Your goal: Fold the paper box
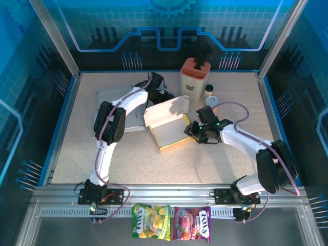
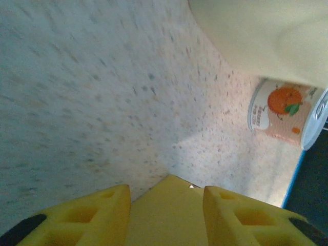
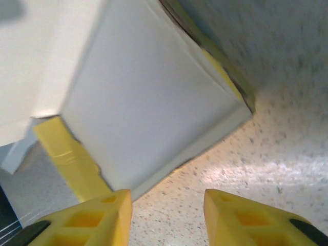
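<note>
Centrally, paper box [image 1: 169,124] between left end effector [image 2: 166,201], right end effector [image 3: 167,205].

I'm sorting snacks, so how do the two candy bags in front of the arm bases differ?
The yellow-green plastic candy bag lies left; the purple plastic candy bag lies right. The yellow-green one appears to picture citrus fruit, the purple one darker berries. Both lie flat, side by side, with the same white brand lettering.
</note>
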